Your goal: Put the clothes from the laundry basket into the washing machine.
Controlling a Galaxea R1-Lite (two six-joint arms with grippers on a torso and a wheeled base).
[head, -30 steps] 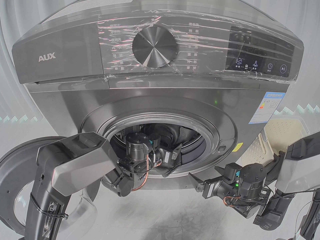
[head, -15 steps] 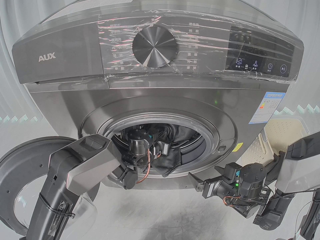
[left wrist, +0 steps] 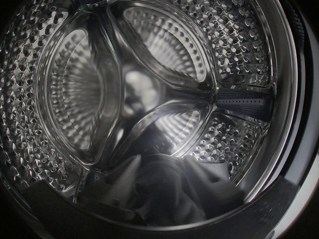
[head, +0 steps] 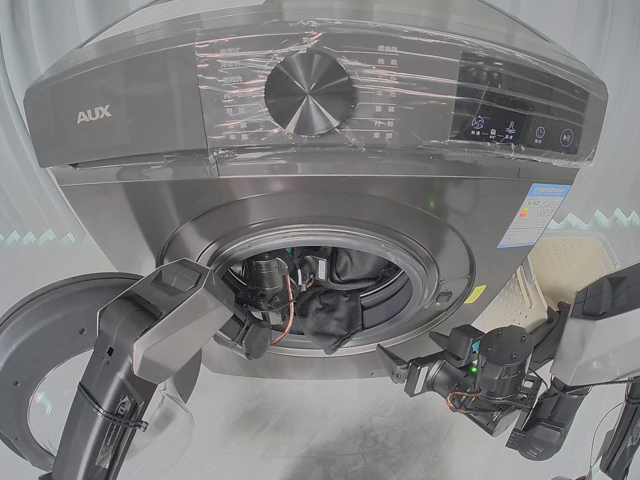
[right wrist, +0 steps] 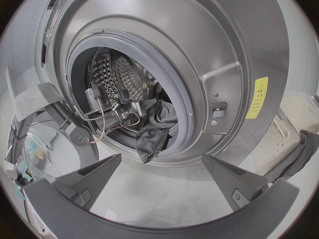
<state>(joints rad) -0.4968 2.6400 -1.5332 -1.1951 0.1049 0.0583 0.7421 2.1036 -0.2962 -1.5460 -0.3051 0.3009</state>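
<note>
While the black garment (head: 330, 315) hangs from the washing machine (head: 400, 195) mouth

Its long axis runs from inside the drum out over the lower rim, with the crumpled, matte, soft end pointing down. The left end effector (head: 319, 269) sits in the opening against it; I cannot tell whether it grips. The right end effector (right wrist: 160, 158) hovers below the door, spread wide, holding nothing
</note>
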